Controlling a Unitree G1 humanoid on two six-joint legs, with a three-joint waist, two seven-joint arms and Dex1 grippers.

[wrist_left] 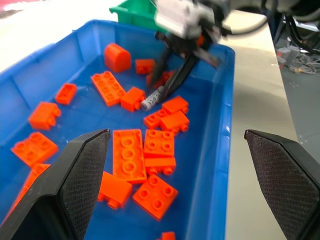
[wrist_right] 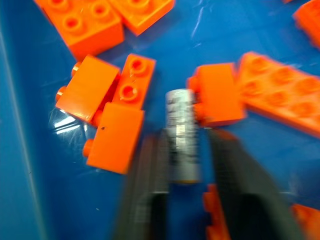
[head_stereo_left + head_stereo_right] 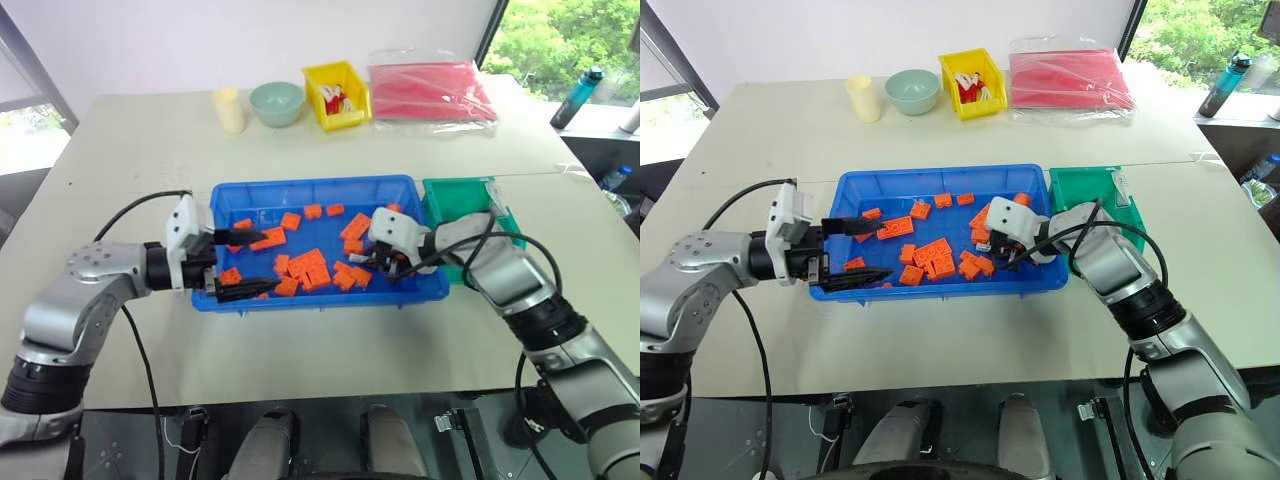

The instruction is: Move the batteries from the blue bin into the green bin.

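A silver-grey battery [image 2: 182, 135] lies among orange bricks near the right end of the blue bin [image 3: 310, 184]. My right gripper [image 3: 375, 265] reaches down into the bin and is shut on that battery; the left wrist view shows the battery [image 1: 152, 98] held between the dark fingers. My left gripper [image 3: 245, 265] hangs open over the bin's left end with nothing between its fingers. The green bin [image 3: 455, 195] stands against the blue bin's right side, partly hidden by my right arm.
Several orange bricks [image 3: 310, 265] are scattered across the blue bin's floor. At the table's far side stand a yellow bin [image 3: 335, 95], a pale green bowl [image 3: 277, 102], a cream cup [image 3: 229, 110] and a red bag [image 3: 430, 92].
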